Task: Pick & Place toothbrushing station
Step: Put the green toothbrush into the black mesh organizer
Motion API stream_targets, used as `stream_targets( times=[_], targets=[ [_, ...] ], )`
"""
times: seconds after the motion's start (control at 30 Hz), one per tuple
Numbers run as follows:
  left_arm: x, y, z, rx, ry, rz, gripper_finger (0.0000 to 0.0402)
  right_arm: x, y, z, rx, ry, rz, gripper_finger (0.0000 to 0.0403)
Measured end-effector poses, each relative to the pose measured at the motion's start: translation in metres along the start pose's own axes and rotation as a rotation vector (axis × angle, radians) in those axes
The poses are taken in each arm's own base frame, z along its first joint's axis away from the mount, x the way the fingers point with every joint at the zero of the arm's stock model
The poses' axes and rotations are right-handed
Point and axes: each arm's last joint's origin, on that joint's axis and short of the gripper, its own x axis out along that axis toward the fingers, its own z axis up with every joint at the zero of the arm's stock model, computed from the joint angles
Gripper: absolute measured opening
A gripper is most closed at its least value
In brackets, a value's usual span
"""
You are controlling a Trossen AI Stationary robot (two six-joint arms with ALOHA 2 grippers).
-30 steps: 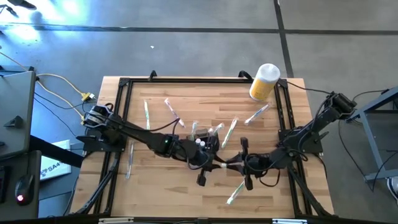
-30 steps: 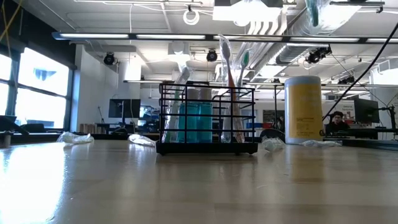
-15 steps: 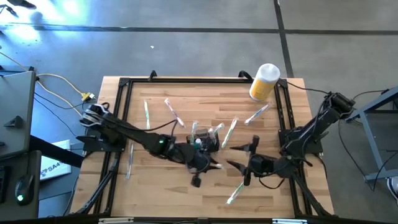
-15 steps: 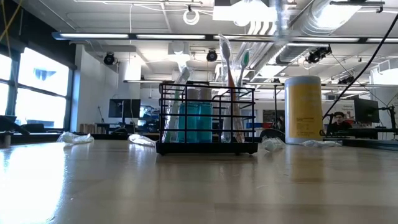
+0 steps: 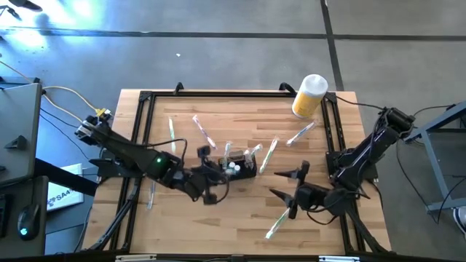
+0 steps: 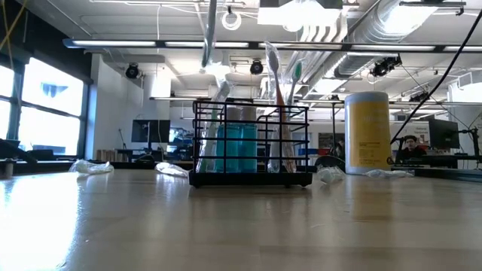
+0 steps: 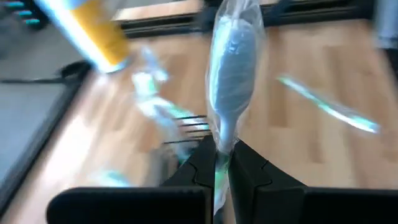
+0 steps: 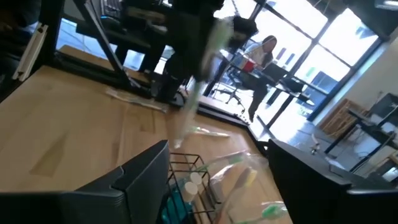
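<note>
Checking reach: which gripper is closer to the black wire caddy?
Left. The left gripper, shut on a wrapped toothbrush, sits right beside the caddy on its left in the high view. The right gripper is open, farther off toward the table's front right.

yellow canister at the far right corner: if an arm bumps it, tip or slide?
Probably tips. The yellow canister stands upright, tall for its footprint. Once down it would likely roll, being round with a white lid. It sits right by the table edge, so it could go off. Weight unclear.
</note>
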Motion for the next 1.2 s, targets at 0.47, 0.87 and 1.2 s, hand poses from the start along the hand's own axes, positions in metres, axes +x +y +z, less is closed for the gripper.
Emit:
stream_targets(
  times=[0.47,0.87,1.2],
  targets=[
    [0.015,0.033,-0.021,-0.055,0.05,0.173,0.001,0.007,-0.001,-0.01,0.056,0.058,0.056,0.0263],
    [0.025,0.066,-0.069,-0.259,-0.136,-0.006,0.001,0.008,-0.001,-0.012,0.044,0.069,0.06,0.0263],
    [0.026,0.067,-0.071,-0.259,-0.133,-0.014,0.001,0.021,-0.007,-0.015,0.056,0.086,0.103,0.0263]
  ],
)
